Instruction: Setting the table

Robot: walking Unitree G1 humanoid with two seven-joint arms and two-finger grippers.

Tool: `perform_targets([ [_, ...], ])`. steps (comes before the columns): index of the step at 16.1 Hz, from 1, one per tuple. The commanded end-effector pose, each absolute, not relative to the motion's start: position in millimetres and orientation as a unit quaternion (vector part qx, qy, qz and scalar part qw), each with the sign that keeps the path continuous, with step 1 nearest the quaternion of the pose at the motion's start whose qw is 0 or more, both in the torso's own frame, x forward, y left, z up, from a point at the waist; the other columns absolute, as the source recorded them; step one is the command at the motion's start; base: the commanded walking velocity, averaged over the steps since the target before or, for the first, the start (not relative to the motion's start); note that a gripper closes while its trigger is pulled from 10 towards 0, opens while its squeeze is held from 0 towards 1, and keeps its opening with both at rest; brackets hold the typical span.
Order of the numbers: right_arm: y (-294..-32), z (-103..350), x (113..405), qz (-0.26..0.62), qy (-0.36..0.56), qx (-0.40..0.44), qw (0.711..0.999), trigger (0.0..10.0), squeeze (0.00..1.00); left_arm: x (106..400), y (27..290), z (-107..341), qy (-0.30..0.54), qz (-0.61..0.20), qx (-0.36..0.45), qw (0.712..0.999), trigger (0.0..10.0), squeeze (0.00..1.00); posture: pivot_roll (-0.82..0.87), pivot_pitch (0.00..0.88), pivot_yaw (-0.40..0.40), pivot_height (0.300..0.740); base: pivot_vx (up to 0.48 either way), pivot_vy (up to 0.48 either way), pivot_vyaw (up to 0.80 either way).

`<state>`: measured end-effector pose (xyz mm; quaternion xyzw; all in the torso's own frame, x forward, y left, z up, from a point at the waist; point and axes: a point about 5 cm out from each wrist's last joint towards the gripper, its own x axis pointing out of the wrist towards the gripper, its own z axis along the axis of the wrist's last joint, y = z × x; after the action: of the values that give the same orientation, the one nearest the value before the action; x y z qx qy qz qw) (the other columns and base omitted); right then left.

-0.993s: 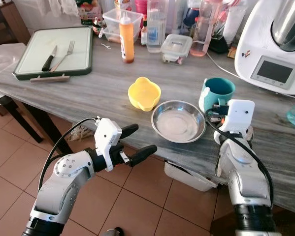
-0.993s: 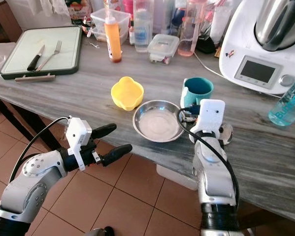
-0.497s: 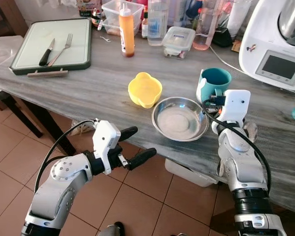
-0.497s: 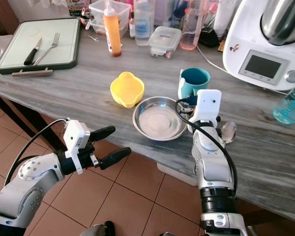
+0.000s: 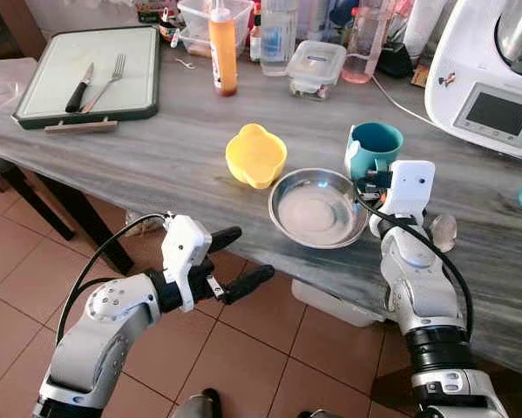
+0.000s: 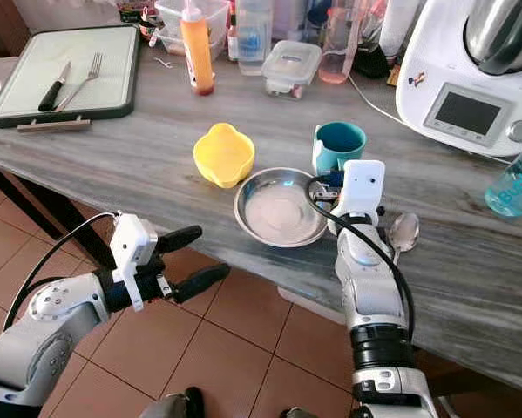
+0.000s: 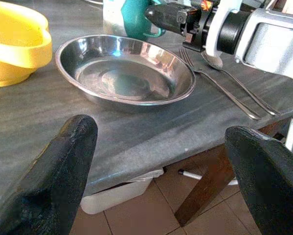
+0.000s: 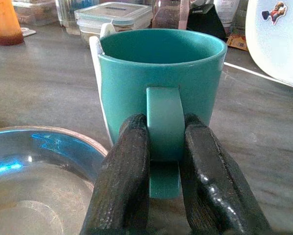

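Right gripper [image 8: 163, 161] still on teal mug [image 8: 161, 73] handle

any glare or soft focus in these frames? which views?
Left wrist view: window glare on the steel bowl, and the near fingertips are soft. Right wrist view: blue reflection in the bowl; the teal mug is sharp, the containers behind it blurred. Both eye views: evenly lit and sharp.

Home kitchen — food processor [image 5: 496, 78], cutting board [image 5: 91, 74], terracotta floor tiles [image 5: 16, 287].

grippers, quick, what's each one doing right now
Left gripper: open, empty, just off the table edge.
Right gripper: shut on the teal mug handle.
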<state>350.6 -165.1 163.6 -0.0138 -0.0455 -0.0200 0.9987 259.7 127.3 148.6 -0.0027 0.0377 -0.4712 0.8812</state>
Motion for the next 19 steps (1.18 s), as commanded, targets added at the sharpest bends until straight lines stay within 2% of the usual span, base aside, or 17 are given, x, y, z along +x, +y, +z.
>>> perform_targets([
  [1,-165.8,163.1,352.0,-0.018,-0.045,-0.010,0.999,10.0,0.00,257.0,129.5,150.6,0.036,-0.468,0.001,0.883,10.0,0.00,0.14,0.195,-0.015,0.740,0.000,0.000,0.00],
  [6,-164.9,162.4,356.1,-0.014,-0.046,-0.007,0.999,10.0,0.00,256.8,129.0,147.5,0.040,-0.467,0.001,0.883,10.0,0.00,0.14,0.188,-0.019,0.740,0.000,0.000,0.00],
  [7,-164.1,161.8,355.9,-0.013,-0.046,-0.007,0.999,10.0,0.91,256.7,129.1,146.9,0.040,-0.467,0.001,0.883,10.0,0.00,0.14,0.188,-0.019,0.740,0.000,0.000,0.00],
  [8,-164.0,161.0,356.0,-0.012,-0.046,-0.006,0.999,10.0,0.98,256.9,129.1,146.4,0.040,-0.467,0.001,0.884,10.0,0.00,0.14,0.188,-0.019,0.740,0.000,0.000,0.00],
  [19,-165.5,169.9,351.5,-0.013,-0.071,-0.029,0.997,10.0,1.00,259.5,129.1,144.3,0.043,-0.467,0.004,0.883,10.0,0.00,0.14,0.183,-0.013,0.740,0.000,0.000,0.00],
])
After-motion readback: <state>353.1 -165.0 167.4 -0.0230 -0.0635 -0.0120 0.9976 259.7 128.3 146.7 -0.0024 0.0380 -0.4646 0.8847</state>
